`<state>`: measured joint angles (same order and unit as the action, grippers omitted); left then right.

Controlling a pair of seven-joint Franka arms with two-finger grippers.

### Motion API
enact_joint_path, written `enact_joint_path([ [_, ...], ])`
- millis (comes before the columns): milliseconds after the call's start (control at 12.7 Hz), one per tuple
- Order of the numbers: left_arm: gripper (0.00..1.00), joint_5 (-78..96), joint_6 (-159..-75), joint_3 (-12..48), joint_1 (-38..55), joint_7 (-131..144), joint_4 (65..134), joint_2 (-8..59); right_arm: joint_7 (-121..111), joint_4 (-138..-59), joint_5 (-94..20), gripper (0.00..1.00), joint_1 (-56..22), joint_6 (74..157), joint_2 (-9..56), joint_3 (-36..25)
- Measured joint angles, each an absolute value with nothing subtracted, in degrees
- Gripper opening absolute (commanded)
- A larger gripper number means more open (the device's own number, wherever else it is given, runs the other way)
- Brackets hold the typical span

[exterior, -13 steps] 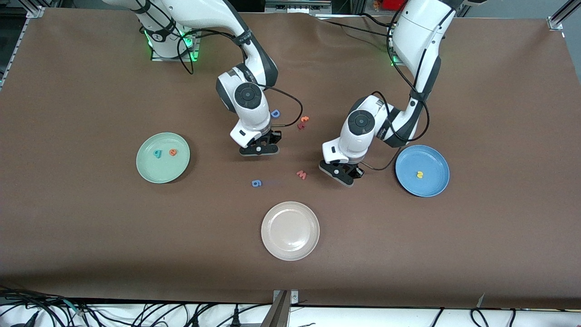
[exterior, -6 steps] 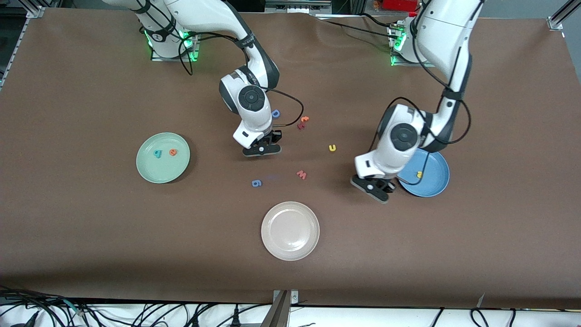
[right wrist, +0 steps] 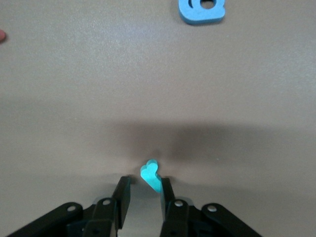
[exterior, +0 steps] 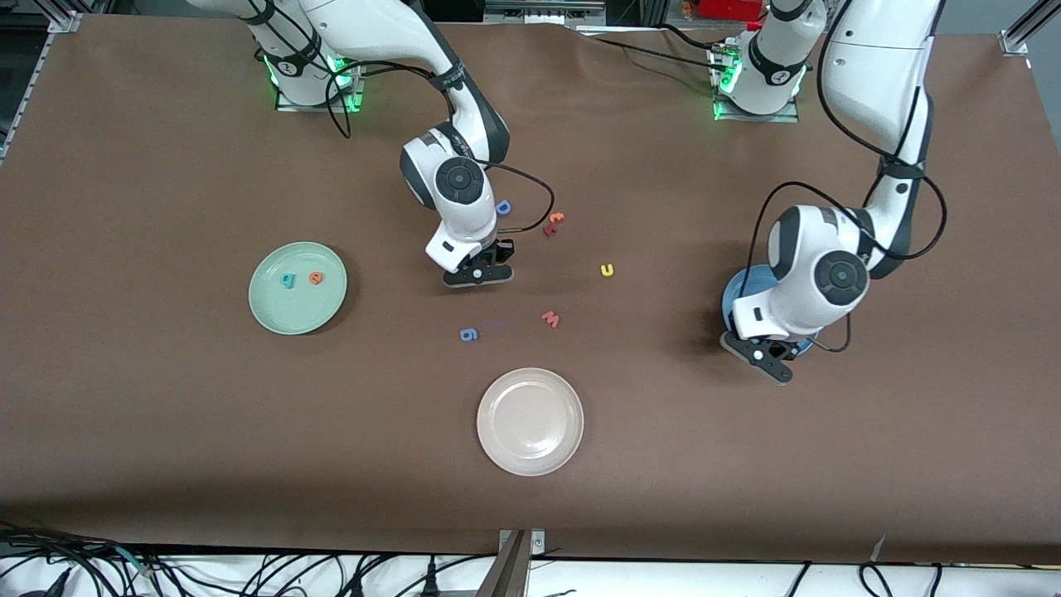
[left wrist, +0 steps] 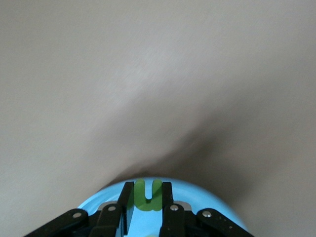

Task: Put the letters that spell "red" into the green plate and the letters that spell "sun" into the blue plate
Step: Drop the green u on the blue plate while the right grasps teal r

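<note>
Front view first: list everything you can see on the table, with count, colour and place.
green plate: one, mint, toward the right arm's end
teal letter: one, in the green plate
orange e: one, in the green plate
beige plate: one, nearest the front camera
blue plate: one, mostly hidden under the left arm
blue D: one, mid-table
orange and red letters: two, beside the blue D
yellow u: one, mid-table
pink w: one, mid-table
blue 6: one, beside the pink w
right gripper: open around teal r, mid-table
left gripper: pinching green u, over the blue plate's edge
</note>
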<state>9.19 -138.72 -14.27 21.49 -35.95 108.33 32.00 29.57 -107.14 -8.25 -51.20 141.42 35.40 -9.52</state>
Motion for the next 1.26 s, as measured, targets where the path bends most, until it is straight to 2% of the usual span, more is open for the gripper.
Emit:
enact_joint_path([
  [395,0.21,11.9,-138.4,-16.0,19.1,-42.4,111.7,31.7,29.3,-107.0,-8.3,0.34,-51.2,141.5,35.4,-9.7],
  [474,0.26,13.6,-138.4,-16.0,19.1,-43.0,112.7,31.7,29.3,-107.0,-8.3,0.34,-51.2,141.5,35.4,-9.8],
  [553,0.43,14.5,-138.4,-16.0,19.1,-43.3,113.4,31.7,29.3,-107.0,-8.3,0.34,-51.2,141.5,35.5,-9.8],
  [632,0.55,14.7,-138.4,-16.0,19.1,-43.3,113.6,31.6,29.3,-107.0,-8.3,0.33,-51.2,141.5,35.5,-9.8],
  [711,0.74,14.7,-138.4,-16.0,19.1,-43.3,113.6,31.5,29.3,-107.0,-8.3,0.33,-51.1,141.6,35.5,-9.9],
  [789,0.84,14.7,-138.4,-16.0,19.1,-43.3,113.6,31.3,29.3,-107.0,-8.3,0.33,-51.1,141.7,35.5,-9.9],
  [947,0.95,14.7,-138.4,-15.8,19.3,-43.2,113.6,31.0,29.3,-107.0,-8.2,0.32,-51.1,142.2,35.7,-10.0],
  [1026,0.95,14.8,-138.4,-15.7,19.4,-43.1,113.5,30.8,29.3,-107.0,-8.2,0.31,-51.0,142.7,35.8,-10.1],
  [1263,0.95,14.9,-137.4,-14.4,20.1,-38.9,113.5,28.6,29.2,-107.0,-8.2,0.15,-50.5,144.2,36.3,-10.2],
])
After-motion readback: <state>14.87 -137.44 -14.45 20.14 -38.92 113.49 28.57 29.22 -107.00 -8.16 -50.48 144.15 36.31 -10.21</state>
